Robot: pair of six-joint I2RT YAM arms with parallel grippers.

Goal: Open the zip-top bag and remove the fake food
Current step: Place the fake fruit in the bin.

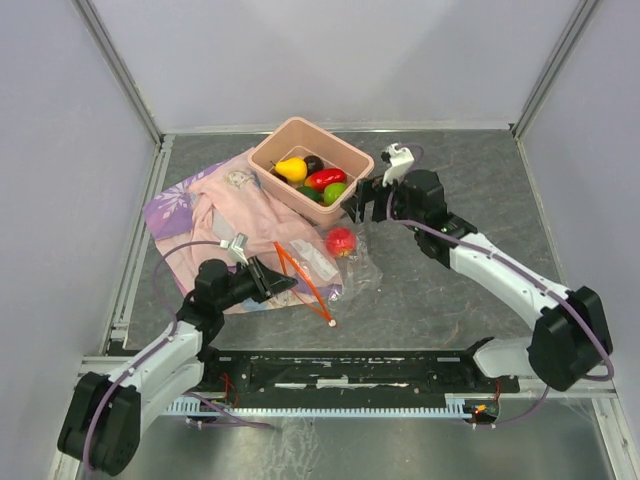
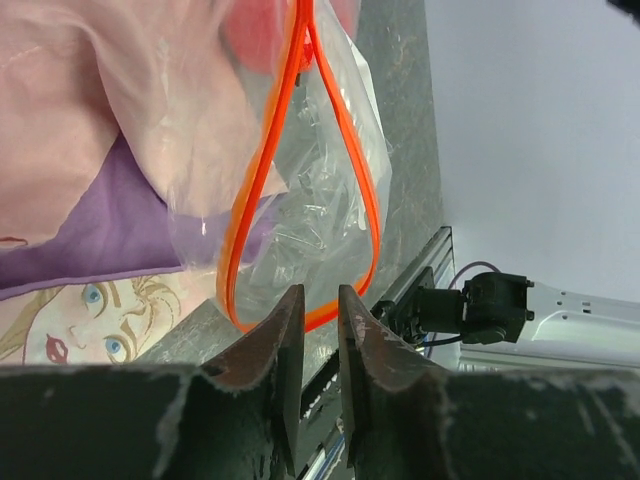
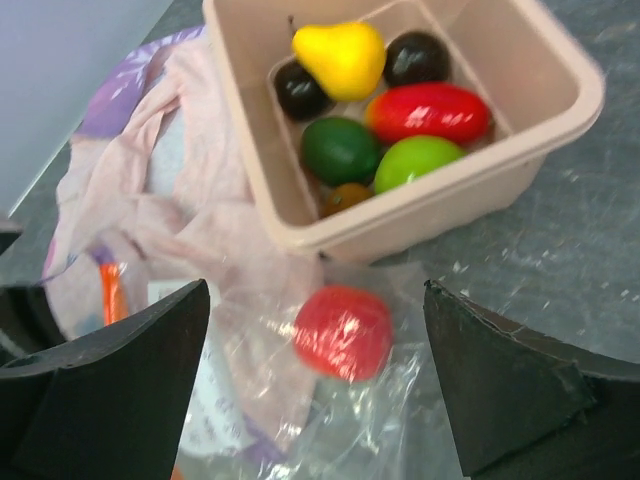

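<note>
- All told, counted several pieces of food (image 3: 428,111) lying in tub (image 3: 450,205): yellow pear (image 3: 342,57), a long red one, two green, two dark, a small brownish-orange one.
- Found one more piece, round and red (image 3: 343,331), inside bag (image 1: 358,268), just beside tub's near wall and apart from the rest.
- Saw bag lying crumpled on table (image 1: 480,170), partly over cloth (image 1: 200,205), with its mouth open.
- Traced orange strip (image 2: 262,170) as an open loop; spotted white slider (image 1: 331,323) at its near end, on table.
- Saw right gripper (image 1: 372,212) spread wide above red piece in bag, with nothing between its fingers.
- Saw left gripper (image 2: 320,300) low at bag's mouth, fingers (image 2: 275,350) set close with only a thin gap.
- Noted strip's loop crossing right at those tips; could not tell whether strip was pinched or merely behind them.
- Noted cloth as pink and purple, printed with a cartoon face, bunched against tub's left wall.
</note>
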